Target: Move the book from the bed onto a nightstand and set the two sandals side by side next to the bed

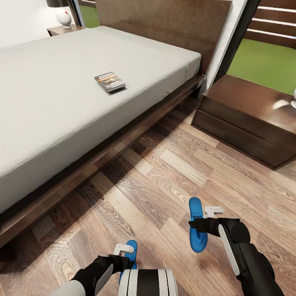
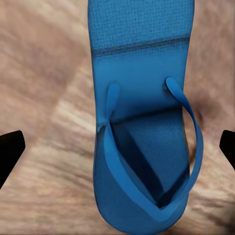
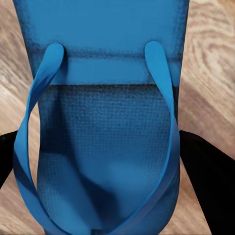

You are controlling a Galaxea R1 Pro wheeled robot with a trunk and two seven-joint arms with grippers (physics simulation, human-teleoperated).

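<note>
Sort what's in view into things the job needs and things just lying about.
Job:
book on the bed
near nightstand
far nightstand
sandal at the right pincer
sandal at the left pincer

Lying about:
lamp
window

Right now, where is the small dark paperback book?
In the head view, the small dark paperback book lies flat on the pale-grey mattress, left of the reddish-brown wooden nightstand.

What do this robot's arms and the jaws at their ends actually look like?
Both arms are glossy black with white inlaid panels: a long white strip runs along the right arm, a white patch sits on the left arm. Each ends in small white jaws: right gripper, left gripper. In the wrist views the fingertips look plain black. A white, black-striped trunk part sits between the arms. No cables show.
</note>
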